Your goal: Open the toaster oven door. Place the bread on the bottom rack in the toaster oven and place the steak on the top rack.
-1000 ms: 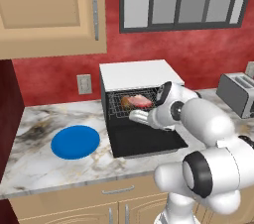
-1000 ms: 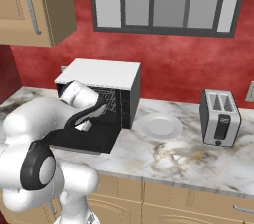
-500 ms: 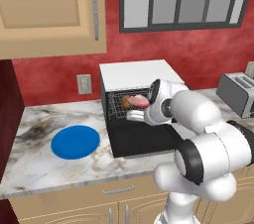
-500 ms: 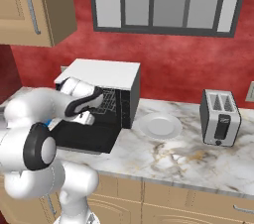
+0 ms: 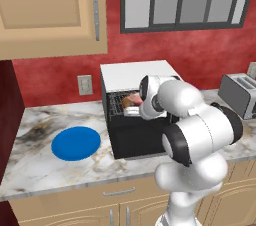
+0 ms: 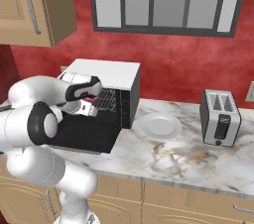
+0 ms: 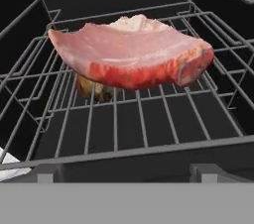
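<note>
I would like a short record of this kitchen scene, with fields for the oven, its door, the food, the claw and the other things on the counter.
toaster oven: on the counter, white top, wire racks inside
toaster oven door: open, folded down flat in front
steak: lies on the upper wire rack
bread: partly seen through the rack, below the steak
claw: at the oven mouth; open or shut cannot be told
blue plate: left of the oven
white plate: right of the oven
silver toaster: far right

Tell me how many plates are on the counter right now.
2: a blue plate lies on the counter left of the toaster oven, and a white plate lies between the oven and the silver toaster. The arm may hide others.
</note>
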{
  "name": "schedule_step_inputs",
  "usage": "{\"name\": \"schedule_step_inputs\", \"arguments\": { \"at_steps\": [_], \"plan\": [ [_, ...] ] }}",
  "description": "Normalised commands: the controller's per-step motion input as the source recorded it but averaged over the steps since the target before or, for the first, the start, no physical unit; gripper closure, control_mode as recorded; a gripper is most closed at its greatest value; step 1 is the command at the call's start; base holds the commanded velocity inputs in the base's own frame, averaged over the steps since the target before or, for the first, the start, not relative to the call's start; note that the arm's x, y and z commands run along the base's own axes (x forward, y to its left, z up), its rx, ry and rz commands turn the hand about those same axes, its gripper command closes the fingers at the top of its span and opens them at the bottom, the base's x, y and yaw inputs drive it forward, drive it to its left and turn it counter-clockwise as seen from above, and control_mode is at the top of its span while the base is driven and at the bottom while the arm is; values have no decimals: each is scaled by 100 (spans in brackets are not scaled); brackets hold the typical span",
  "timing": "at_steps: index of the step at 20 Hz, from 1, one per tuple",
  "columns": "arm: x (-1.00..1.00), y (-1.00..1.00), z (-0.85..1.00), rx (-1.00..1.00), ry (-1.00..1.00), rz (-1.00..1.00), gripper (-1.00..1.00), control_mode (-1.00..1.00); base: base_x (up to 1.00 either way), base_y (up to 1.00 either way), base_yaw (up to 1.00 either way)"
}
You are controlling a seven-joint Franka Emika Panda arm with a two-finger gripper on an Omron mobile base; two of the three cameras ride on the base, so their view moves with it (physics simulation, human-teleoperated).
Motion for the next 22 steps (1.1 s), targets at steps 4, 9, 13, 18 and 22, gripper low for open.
{"name": "schedule_step_inputs", "arguments": {
  "at_steps": [4,9,13,18,22],
  "plan": [
    [51,5,0,-8,0,2,-100,-100,0,0,0],
    [30,3,6,-7,-1,3,-100,-100,0,0,0],
    [-3,1,5,-3,0,4,-100,-100,0,0,0],
    [-83,17,2,0,0,7,-100,-100,0,0,0],
    [-100,36,26,0,1,9,-100,-100,0,0,0]
  ]
}}
